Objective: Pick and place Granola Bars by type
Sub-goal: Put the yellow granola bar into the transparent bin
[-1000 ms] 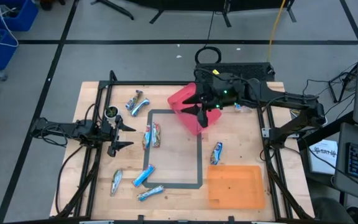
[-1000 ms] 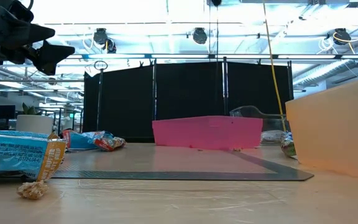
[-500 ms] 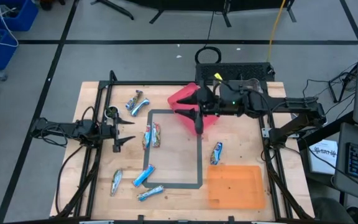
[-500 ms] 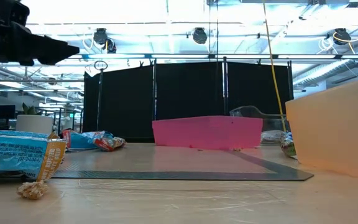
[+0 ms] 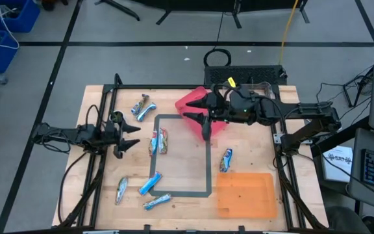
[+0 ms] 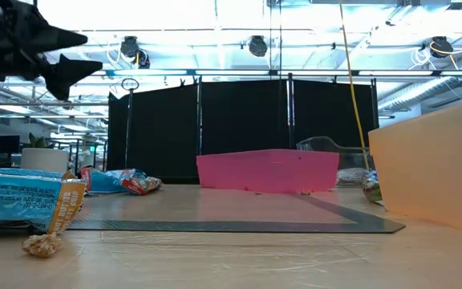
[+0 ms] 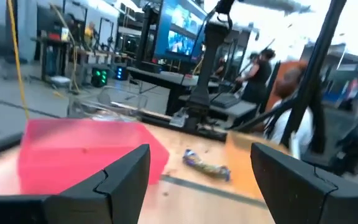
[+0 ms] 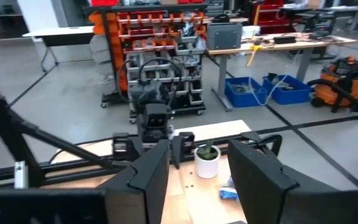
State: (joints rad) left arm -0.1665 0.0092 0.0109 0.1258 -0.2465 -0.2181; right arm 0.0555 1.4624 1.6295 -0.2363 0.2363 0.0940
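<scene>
Both arms reach inward level: left tool [image 5: 130, 134] parted and empty, right tool [image 5: 199, 121] parted above pink bin [image 5: 190, 103], empty.

R gripper [image 8: 194, 177]: two dark fingers [image 8: 148, 174] at 6 o'clock, spread apart w/ a clear gap, nothing between them. Seen through the gap: small white cup [image 8: 207, 162] w/ green inside, standing on the light wood table [image 8: 216, 132]. Blue-wrapped bar [image 8: 229, 193] just beside the cup, partly hidden by a finger. Other arm [image 8: 155, 121], dark, beyond the cup at approx 12 o'clock. Behind the table: orange/red parts-bin rack [image 8: 148, 37], blue bins [image 8: 260, 90] on the floor toward 2 o'clock, orange shop vac [image 8: 340, 78] at 3 o'clock.
</scene>
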